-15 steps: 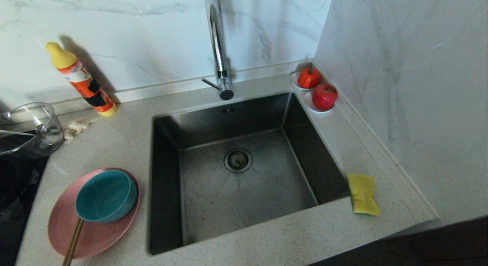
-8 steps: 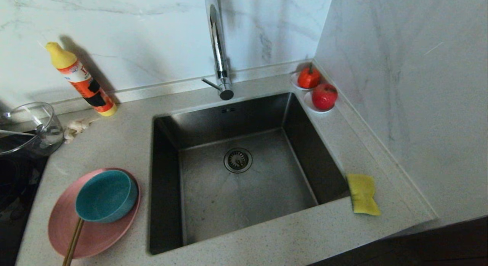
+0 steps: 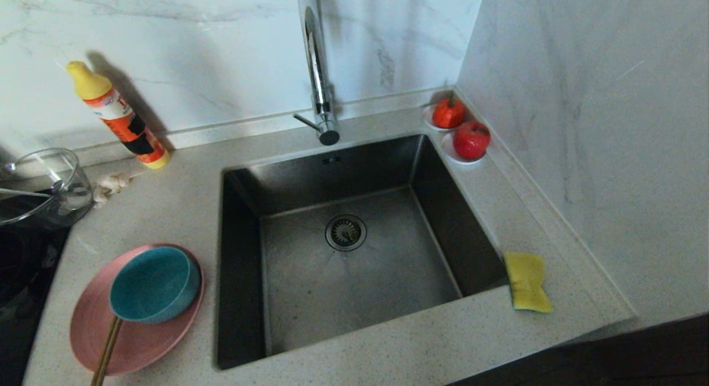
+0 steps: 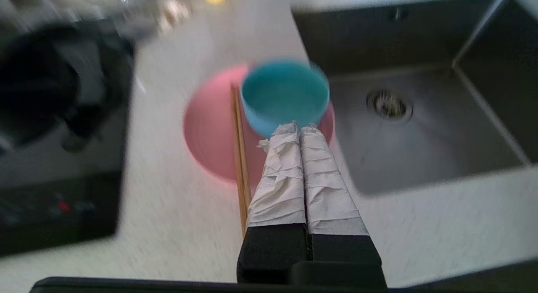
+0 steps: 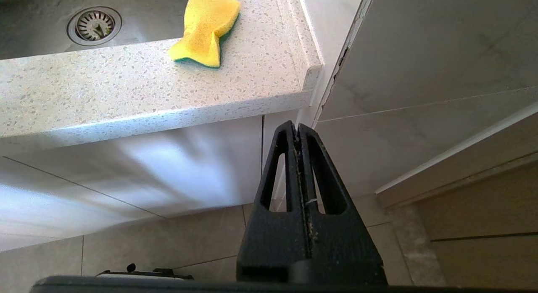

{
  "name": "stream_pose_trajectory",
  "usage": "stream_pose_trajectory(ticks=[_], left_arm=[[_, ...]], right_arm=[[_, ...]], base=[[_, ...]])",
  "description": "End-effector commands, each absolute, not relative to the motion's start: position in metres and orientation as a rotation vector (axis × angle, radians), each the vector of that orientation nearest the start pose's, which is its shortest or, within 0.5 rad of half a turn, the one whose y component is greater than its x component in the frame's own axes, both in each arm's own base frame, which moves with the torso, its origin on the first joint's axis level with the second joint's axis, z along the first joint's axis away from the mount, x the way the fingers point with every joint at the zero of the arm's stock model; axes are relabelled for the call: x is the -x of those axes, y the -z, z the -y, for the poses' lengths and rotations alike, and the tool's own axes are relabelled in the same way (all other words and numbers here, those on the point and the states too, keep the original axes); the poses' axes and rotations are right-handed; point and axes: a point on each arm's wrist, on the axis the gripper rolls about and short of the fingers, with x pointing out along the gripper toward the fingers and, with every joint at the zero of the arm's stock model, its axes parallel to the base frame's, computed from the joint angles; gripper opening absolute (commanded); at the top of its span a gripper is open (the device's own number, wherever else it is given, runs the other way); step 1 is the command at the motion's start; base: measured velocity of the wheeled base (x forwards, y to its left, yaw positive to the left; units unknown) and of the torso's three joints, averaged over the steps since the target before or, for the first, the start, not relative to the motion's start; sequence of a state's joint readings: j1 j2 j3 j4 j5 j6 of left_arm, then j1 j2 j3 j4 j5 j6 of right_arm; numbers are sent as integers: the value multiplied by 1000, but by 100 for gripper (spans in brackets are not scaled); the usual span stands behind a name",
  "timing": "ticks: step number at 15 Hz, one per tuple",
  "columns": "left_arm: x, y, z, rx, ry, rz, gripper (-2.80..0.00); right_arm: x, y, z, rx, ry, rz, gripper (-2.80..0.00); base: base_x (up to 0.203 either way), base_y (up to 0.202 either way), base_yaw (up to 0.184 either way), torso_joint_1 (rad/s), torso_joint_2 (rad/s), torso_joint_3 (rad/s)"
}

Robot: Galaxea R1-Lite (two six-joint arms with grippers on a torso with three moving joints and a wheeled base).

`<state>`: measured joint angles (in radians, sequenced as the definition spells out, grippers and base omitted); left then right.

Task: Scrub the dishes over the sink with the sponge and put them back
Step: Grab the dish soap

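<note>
At the bench's near left corner, beside the sink's [image 3: 354,264] left rim, the pink plate [image 3: 144,341] carries the teal bowl [image 3: 154,283] on its far half, with the brown chopsticks [image 3: 106,350] slanting off its near edge. Plate and bowl look light, rigid and smooth, likely slippery, best pinched at a rim; the thin chopsticks would want a grip across the pair. The left end effector [image 4: 299,125], its padded fingers pressed together and empty, is held back on the near side, clear of the plate and bowl. Across the basin, at the sink's near right corner, lies the soft, squashable yellow sponge [image 3: 526,282], easily squeezed across its width. The right end effector [image 5: 297,125], likewise clamped on nothing, hangs below the bench edge, well apart from the sponge.
</note>
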<state>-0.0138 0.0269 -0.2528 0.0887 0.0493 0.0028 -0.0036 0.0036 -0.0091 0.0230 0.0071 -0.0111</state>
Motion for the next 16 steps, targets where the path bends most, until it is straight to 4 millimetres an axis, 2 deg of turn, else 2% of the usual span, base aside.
stream_pose_trajectory(ticks=[1, 4, 6, 8, 10, 11, 13, 16], left_arm=[[38, -169, -2, 8, -60, 110, -280], [13, -213, -3, 66, -106, 44, -280], [-13, -234, -3, 123, -118, -22, -280], [-48, -258, -2, 193, -131, -84, -280], [-91, -286, -3, 252, -145, -121, -280], [-116, -293, -3, 267, -153, -151, -280], [-170, -292, -4, 284, -174, -205, -280], [-245, -271, -7, 285, -227, -212, -280]], right_arm=[[23, -76, 0, 12, -5, -17, -280], [23, -76, 0, 12, -5, -17, -280], [23, -76, 0, 12, -3, -17, -280], [23, -76, 0, 12, -4, -17, -280], [23, -76, 0, 11, -4, -17, -280], [23, -76, 0, 12, -4, -17, -280], [23, -76, 0, 12, -3, -17, -280], [23, -76, 0, 12, -4, -17, -280]], base=[[0, 0, 0, 0, 0, 0], [0, 0, 0, 0, 0, 0], [0, 0, 0, 0, 0, 0], [0, 0, 0, 0, 0, 0], [0, 0, 0, 0, 0, 0], [0, 0, 0, 0, 0, 0], [0, 0, 0, 0, 0, 0], [0, 0, 0, 0, 0, 0]])
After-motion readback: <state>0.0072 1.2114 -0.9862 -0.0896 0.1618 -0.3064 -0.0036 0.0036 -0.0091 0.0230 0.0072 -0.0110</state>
